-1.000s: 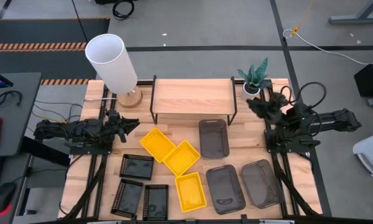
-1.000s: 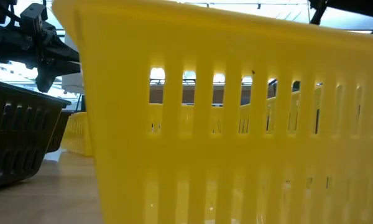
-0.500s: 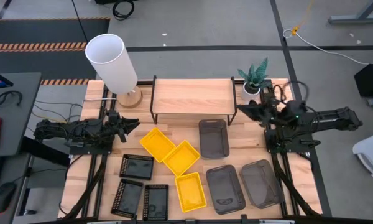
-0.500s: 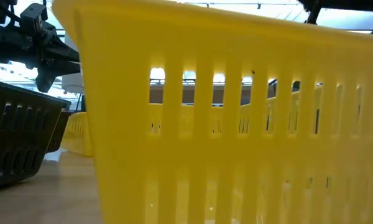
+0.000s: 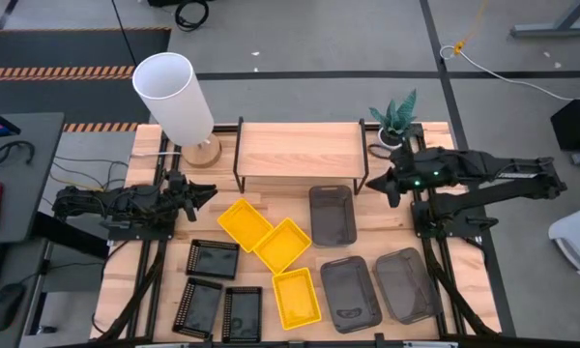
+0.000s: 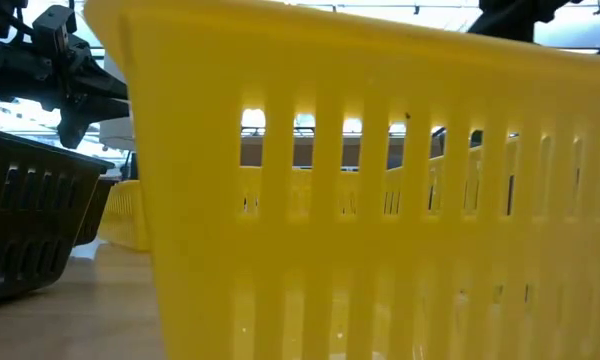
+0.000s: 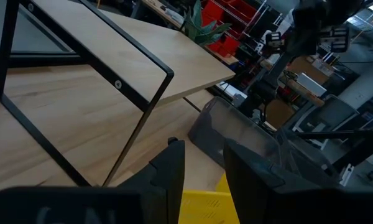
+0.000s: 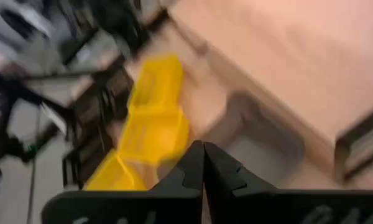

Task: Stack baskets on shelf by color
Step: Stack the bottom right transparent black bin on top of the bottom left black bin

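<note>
The shelf [image 5: 300, 147] stands at the table's far middle, its plank top bare. In front of it lie three yellow baskets [image 5: 282, 244], three grey baskets [image 5: 349, 293] and three black baskets [image 5: 214, 258], all flat on the table. The far grey basket [image 5: 333, 214] rests just before the shelf's right legs. My right gripper [image 5: 375, 184] hangs shut above the table, to the right of that basket, pointing down toward the left. My left gripper [image 5: 205, 193] waits open at the left, left of the far yellow basket [image 5: 245, 223], with nothing between its fingers [image 7: 171, 168].
A white lamp [image 5: 179, 97] stands at the far left corner, a potted plant [image 5: 394, 121] at the far right beside the shelf. In the low view a yellow basket wall [image 6: 380, 200] fills the picture, with a black basket [image 6: 30, 220] to its left.
My right arm has unfolded and reached toward the table's left, toward the shelf's right end. Its gripper has come down and tipped from pointing upward to slanting down. It has stayed shut. No basket has moved.
</note>
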You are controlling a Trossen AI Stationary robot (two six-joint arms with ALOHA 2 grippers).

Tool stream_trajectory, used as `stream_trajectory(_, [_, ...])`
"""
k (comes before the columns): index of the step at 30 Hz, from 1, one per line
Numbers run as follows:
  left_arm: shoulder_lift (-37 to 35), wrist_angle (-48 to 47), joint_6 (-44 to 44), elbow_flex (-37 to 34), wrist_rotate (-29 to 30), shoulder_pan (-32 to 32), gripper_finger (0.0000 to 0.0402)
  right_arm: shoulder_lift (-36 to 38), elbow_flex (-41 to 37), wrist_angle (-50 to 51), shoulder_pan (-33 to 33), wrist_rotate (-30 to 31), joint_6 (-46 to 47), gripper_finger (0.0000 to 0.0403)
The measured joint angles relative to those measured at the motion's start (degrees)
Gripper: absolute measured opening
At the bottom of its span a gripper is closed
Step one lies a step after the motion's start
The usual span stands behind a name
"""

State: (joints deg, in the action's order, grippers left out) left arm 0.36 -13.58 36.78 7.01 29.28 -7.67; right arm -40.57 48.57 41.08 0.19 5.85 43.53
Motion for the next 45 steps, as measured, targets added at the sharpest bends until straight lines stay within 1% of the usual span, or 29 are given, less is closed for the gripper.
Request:
stream_trajectory(6, [0.0, 0.0, 0.0, 0.0, 0.0, 0.0, 0.0117, -6.2, 4.4, 15.2, -0.1, -8.4, -1.7, 0.0009])
stream_trajectory(11, [0.0, 0.0, 0.0, 0.0, 0.0, 0.0, 0.0117, -10.7, 6.1, 23.2, 0.2, -17.1, -3.3, 0.0023])
stream_trajectory(15, [0.0, 0.0, 0.0, 0.0, 0.0, 0.0, 0.0117, -14.2, 6.1, 26.6, 0.9, -21.0, -6.2, 0.0052])
stream_trajectory(21, [0.0, 0.0, 0.0, 0.0, 0.0, 0.0, 0.0117, -19.4, 6.1, 30.1, 1.0, -26.8, -11.4, 0.0117])
stream_trajectory(24, [0.0, 0.0, 0.0, 0.0, 0.0, 0.0, 0.0117, -21.9, 6.2, 30.7, 2.3, -25.7, -13.7, 0.0142])
stream_trajectory(27, [0.0, 0.0, 0.0, 0.0, 0.0, 0.0, 0.0117, -24.7, 6.2, 30.8, 4.3, -24.1, -15.8, 0.016])
stream_trajectory(31, [0.0, 0.0, 0.0, 0.0, 0.0, 0.0, 0.0117, -28.0, 6.2, 31.6, 8.0, -25.3, -17.1, 0.0174])
stream_trajectory(34, [0.0, 0.0, 0.0, 0.0, 0.0, 0.0, 0.0117, -29.9, 6.2, 31.7, 11.4, -24.7, -18.2, 0.0182])
stream_trajectory(41, [0.0, 0.0, 0.0, 0.0, 0.0, 0.0, 0.0117, -34.3, 6.2, 30.6, 17.9, -19.0, -18.2, 0.0192])
stream_trajectory(45, [0.0, 0.0, 0.0, 0.0, 0.0, 0.0, 0.0117, -36.2, 6.1, 28.1, 20.1, -18.8, -19.5, 0.0192])
